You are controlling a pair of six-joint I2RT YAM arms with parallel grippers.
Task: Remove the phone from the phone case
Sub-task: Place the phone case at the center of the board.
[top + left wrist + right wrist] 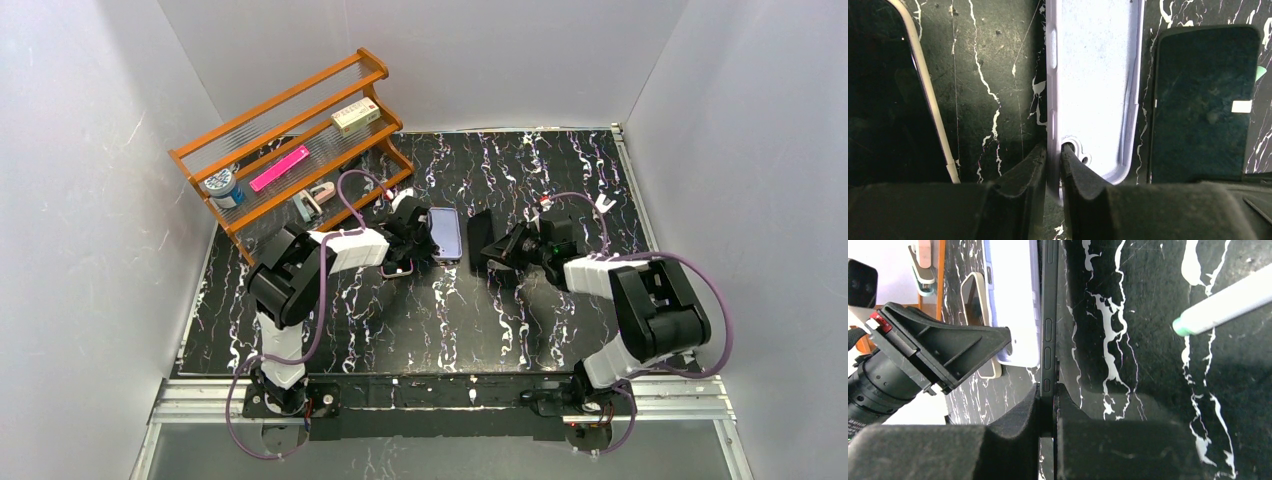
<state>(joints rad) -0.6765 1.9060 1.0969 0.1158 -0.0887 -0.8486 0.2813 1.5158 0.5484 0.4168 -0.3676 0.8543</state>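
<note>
Left wrist view: the left pincer [1053,156] is clamped on one side wall of the lavender phone case [1093,75]. The case reaches straight ahead of the fingers over the marbled surface [988,75], its bare inside facing the camera. Just right of the case is the dark phone [1203,105], out of it. In the right wrist view the right pincer [1048,392] is clamped on the phone, held edge-on with its side buttons showing. The case is just to the left.
</note>
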